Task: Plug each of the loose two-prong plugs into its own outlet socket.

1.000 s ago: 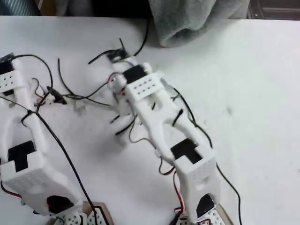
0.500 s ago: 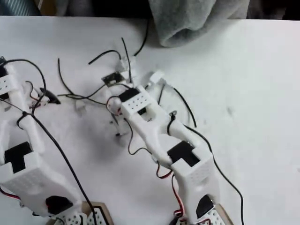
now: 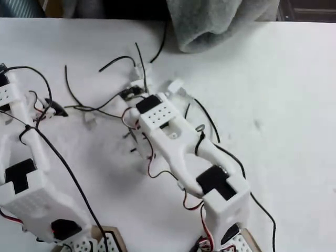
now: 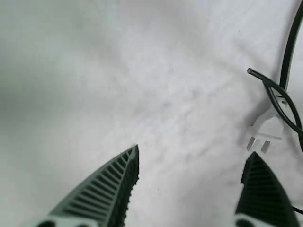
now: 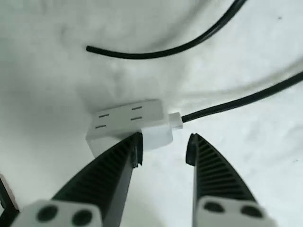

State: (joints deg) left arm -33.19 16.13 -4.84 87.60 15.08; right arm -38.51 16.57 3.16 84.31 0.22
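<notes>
Right wrist view: white slotted socket block (image 5: 120,120).

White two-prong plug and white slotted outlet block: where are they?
White two-prong plug (image 4: 266,130): left wrist view, plug body.
White slotted outlet block (image 5: 124,119): right wrist view, slotted face.

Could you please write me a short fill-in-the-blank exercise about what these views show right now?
1. The outlet block has ___ slots on its upper face.
2. The loose plug beside the left end effector has ___ prongs.
3. The left end effector's jaws stand ___.
4. The cable running from the outlet block's end is ___.
Missing words: four; two; open; black.
</notes>
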